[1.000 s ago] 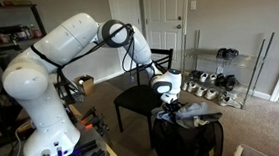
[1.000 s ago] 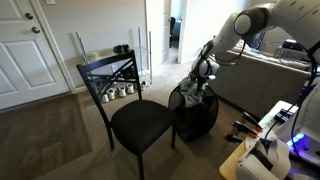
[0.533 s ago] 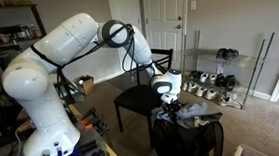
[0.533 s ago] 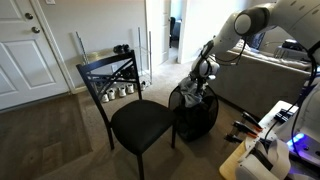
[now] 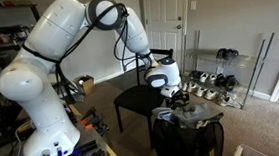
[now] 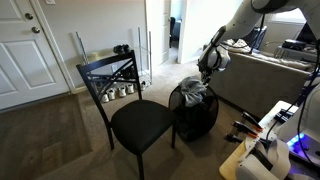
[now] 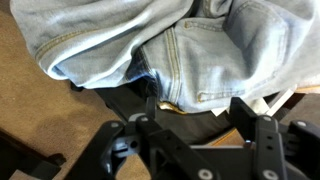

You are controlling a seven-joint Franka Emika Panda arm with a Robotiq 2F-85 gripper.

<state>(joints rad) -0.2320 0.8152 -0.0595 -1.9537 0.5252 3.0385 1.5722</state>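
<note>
Wrist view showed us the blue jeans (image 7: pixel 150 40) lying bunched up right under our gripper (image 7: pixel 197 122). Its fingers stood wide apart and held nothing. In an exterior view we saw the jeans on top of the black laundry basket (image 6: pixel 195 125). We think the drop was done; maybe only pushing them deeper was left

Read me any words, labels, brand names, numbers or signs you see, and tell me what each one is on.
No text can be read anywhere.
The jeans in front of the hand show only stitching, no tag.
The black hamper, the chair and the white robot arm show no lettering.
The glow on the robot's base is too small to read.
</note>
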